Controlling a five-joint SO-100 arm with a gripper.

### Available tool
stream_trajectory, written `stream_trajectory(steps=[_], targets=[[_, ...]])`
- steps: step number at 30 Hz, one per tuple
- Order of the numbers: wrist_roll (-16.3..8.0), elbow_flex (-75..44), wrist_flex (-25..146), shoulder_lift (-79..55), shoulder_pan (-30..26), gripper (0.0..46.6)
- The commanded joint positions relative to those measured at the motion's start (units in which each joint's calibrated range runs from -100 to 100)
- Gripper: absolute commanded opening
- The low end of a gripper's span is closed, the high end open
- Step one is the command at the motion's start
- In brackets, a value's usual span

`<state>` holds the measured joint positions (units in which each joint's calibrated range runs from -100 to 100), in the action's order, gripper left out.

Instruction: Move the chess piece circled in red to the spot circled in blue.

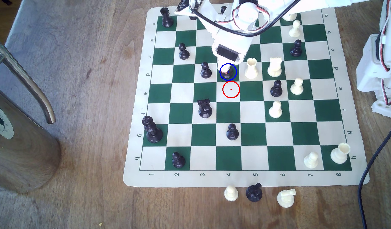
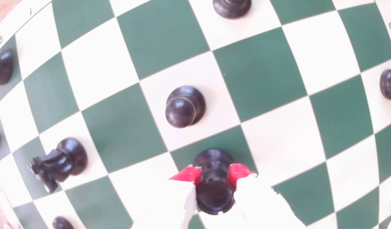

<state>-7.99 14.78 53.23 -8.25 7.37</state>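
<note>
So the white printed gripper with the red-padded fingertips (image 2: 214,176) is clamped around the black rook, the stout dark column with a notched flat top (image 2: 214,189), one red pad (image 2: 187,175) pressed on each side of its stem. The rook's flared base sits on the dark green square marked with the thin blue ring (image 1: 228,71). In the exterior view the arm hides most of the piece, with just a dark bit poking out inside that ring. The cream square ringed in red (image 1: 231,89) is the next square toward the numbered edge from the rook. A round-headed black pawn (image 1: 205,71) stands one square to the exterior view's left of the rook, and a cream-white rook (image 1: 251,68) one square to its right.
</note>
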Motion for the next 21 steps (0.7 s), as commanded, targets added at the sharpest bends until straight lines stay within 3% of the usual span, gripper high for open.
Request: stream_trajectory(steps=[1, 2, 6, 7, 21], targets=[[0.49, -3.62, -0.48, -0.66, -0.53, 0.6], [0.49, -3.72, -0.48, -0.92, -0.61, 1.5], [0.68, -4.26, -0.24, -1.34, -0.37, 14.3], [0.78, -4.26, -0.07, -1.34, -0.22, 15.2], [1.90, -3.81, 5.90, 5.62, 2.29, 17.6]])
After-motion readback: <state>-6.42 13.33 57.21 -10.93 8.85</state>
